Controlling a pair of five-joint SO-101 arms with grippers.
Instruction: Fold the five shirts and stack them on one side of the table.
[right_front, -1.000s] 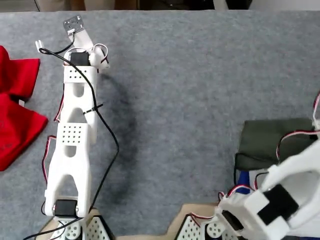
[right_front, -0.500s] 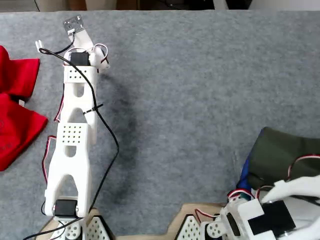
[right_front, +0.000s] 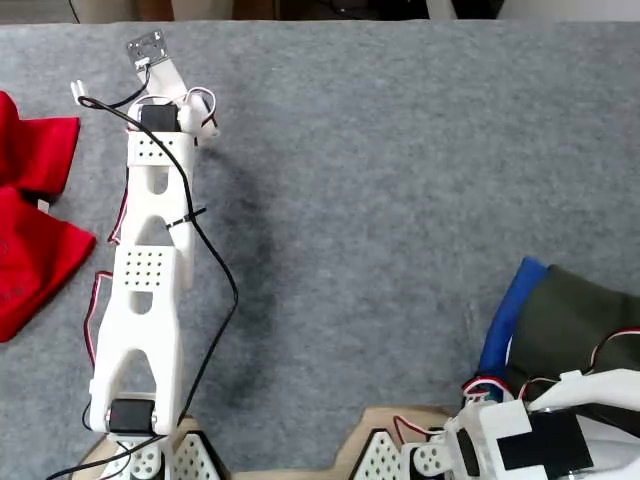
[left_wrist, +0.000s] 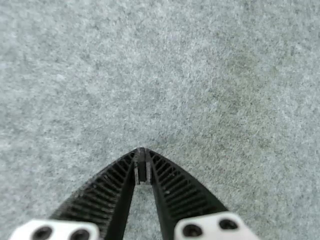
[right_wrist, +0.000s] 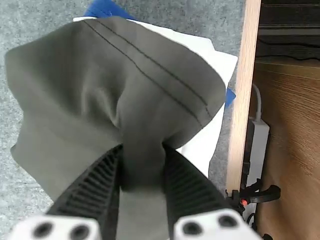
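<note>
Right gripper (right_wrist: 142, 172) pinches bunched fold of olive shirt (right_wrist: 95, 85); soft matte cloth drapes over white shirt (right_wrist: 202, 140) and blue shirt (right_front: 503, 325), at table's near right edge. Left gripper (left_wrist: 142, 167): ribbed jaws closed, empty, above fuzzy grey felt table (right_front: 380, 160). Crumpled red shirts (right_front: 35, 240) at left edge.

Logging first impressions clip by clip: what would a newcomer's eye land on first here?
The dark green shirt bunched in the right gripper, its fingers shut on a fold, at the near right corner of the grey table, over a blue shirt and a white shirt. Next, red fabric at the left edge, and the left arm stretched out beside it, the left gripper shut on nothing.
</note>
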